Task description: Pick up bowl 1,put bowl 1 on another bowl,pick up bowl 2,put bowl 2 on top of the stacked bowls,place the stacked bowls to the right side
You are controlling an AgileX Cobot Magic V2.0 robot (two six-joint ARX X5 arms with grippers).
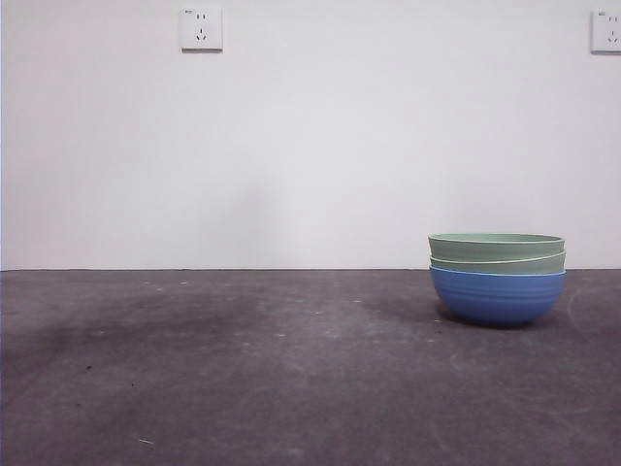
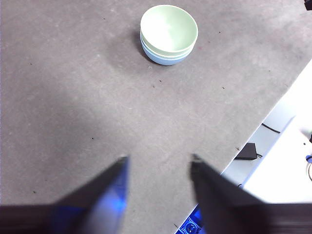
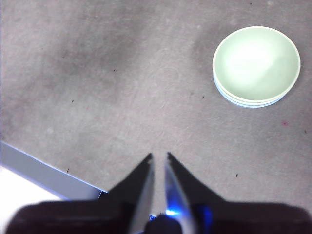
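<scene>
While both arms wait, the stacked bowls [image 1: 497,279] sit on a scuffed grey desk [image 1: 243,369] before a white wall [image 1: 310,146] with sockets [image 1: 201,28]; left end effector [image 2: 158,163] spread, right end effector [image 3: 159,157] nearly pressed together.

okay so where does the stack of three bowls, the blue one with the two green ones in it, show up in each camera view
Front view: the stack of three round ribbed bowls, blue under two pale green, stands at the right on the dark grey table.
Left wrist view: the stack sits near the picture's upper middle, far from the left gripper.
Right wrist view: it lies at upper right, apart from the right gripper.
Shared landmark: the grey tabletop.
</scene>
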